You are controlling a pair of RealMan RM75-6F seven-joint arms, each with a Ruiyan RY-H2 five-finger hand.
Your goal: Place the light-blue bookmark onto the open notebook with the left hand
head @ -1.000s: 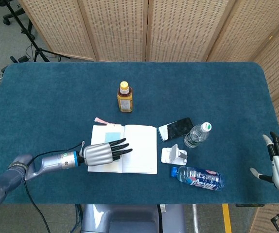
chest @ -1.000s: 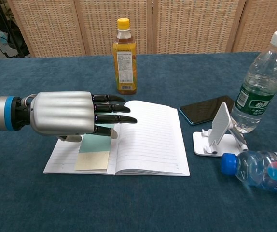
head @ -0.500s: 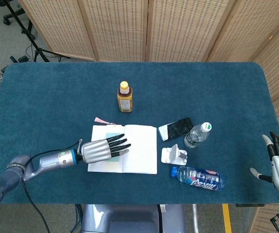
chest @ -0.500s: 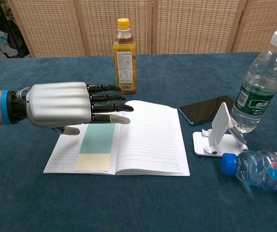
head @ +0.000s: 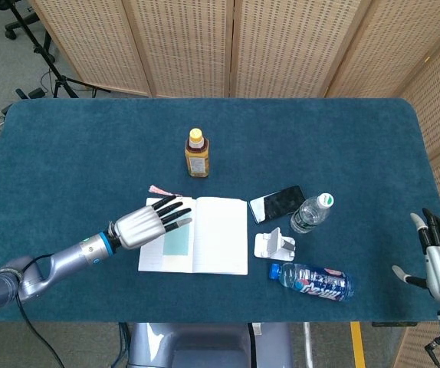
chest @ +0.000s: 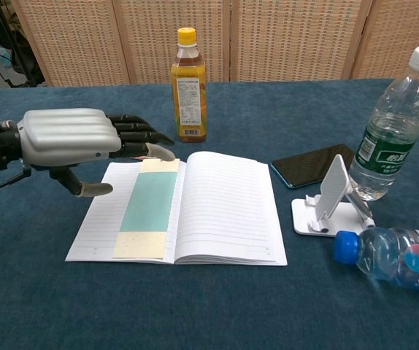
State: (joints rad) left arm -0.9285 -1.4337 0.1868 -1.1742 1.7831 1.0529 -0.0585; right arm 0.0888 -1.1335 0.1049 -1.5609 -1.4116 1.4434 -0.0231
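I count three bottles, one notebook (chest: 217, 211), one bookmark (chest: 150, 205) (on its left page). My left hand (chest: 71, 138) hovers at nine o'clock, fingers spread, empty.

The table (chest: 49, 306) wears matt, napped blue cloth. The notebook (chest: 224, 211) is matt lined paper; the bookmark (chest: 150, 203) on it is smooth and dull. The left hand (chest: 71, 138) has brushed silvery metal with black fingers (chest: 133, 127). The phone (chest: 312, 165) looks glossy; the water bottle (chest: 392, 131) is clear plastic.
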